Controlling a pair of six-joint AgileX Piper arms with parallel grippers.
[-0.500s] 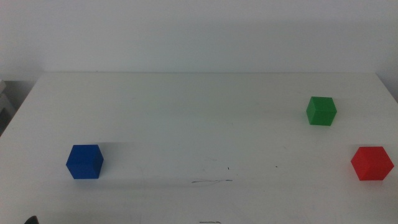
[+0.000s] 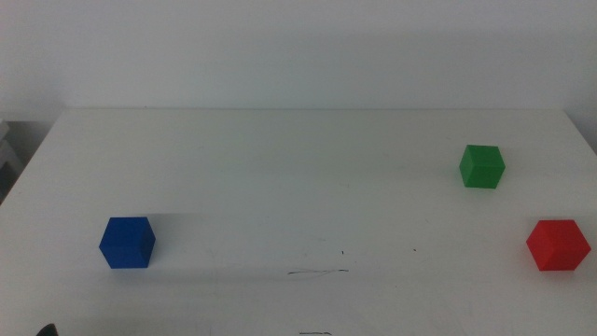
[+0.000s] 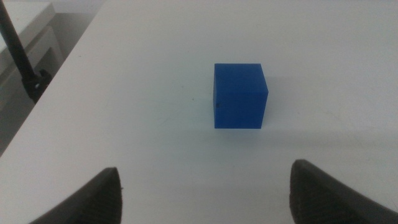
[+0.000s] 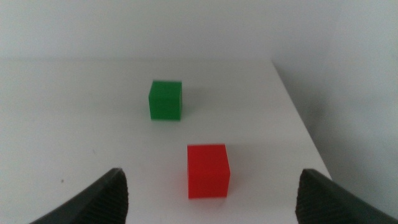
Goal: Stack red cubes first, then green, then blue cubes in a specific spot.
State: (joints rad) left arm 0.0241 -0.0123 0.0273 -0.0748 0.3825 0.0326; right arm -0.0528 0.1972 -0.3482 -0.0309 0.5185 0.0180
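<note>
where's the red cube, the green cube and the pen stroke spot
red cube (image 2: 558, 245), middle view, on its front face.
green cube (image 2: 481, 167), middle view, on its front face.
pen stroke spot (image 2: 318, 273), middle view, on the middle of the thin wavy line.

A white table (image 2: 280, 168) bears a small rectangle outline (image 2: 315, 333).

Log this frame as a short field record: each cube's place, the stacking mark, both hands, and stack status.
red cube: near right edge of table, alone
green cube: right side, behind red, apart
blue cube: front left, alone
mark: thin pen stroke, front centre, nothing on it
left hand: open, back from blue
right hand: open, back from red
stack: not started
</note>
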